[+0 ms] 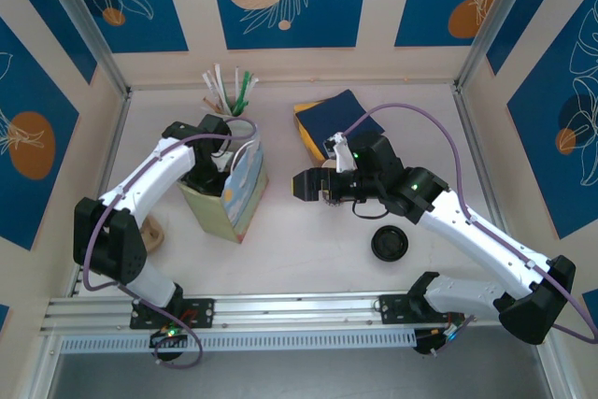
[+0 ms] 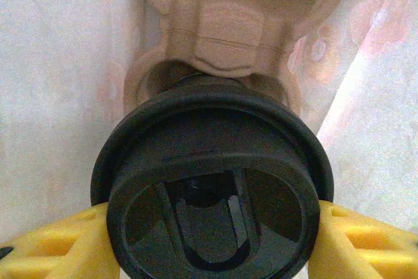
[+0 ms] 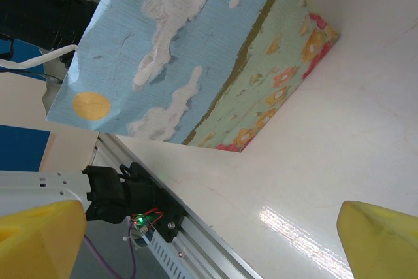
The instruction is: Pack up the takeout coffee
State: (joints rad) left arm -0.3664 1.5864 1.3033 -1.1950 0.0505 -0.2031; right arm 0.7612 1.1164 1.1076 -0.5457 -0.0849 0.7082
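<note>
The takeout coffee (image 2: pixel 212 181), a cup under a round black lid, sits between the yellow fingers (image 2: pixel 55 246) of my left gripper (image 2: pixel 212 243), which is shut on the lid's two sides. It stands inside the paper gift bag (image 1: pixel 240 195), in a slot of a brown pulp cup carrier (image 2: pixel 225 31) at the bag's bottom. From above, my left gripper (image 1: pixel 207 167) reaches down into the bag's open top. My right gripper (image 1: pixel 305 184) stands open just right of the bag with nothing between its fingers (image 3: pixel 39 236). The bag's painted side (image 3: pixel 196 50) faces it.
A loose black lid (image 1: pixel 389 244) lies on the table right of centre. Dark blue and yellow napkins (image 1: pixel 327 119) are stacked at the back. A holder of straws and cutlery (image 1: pixel 227 91) stands behind the bag. A brown object (image 1: pixel 152 231) lies by the left arm's base.
</note>
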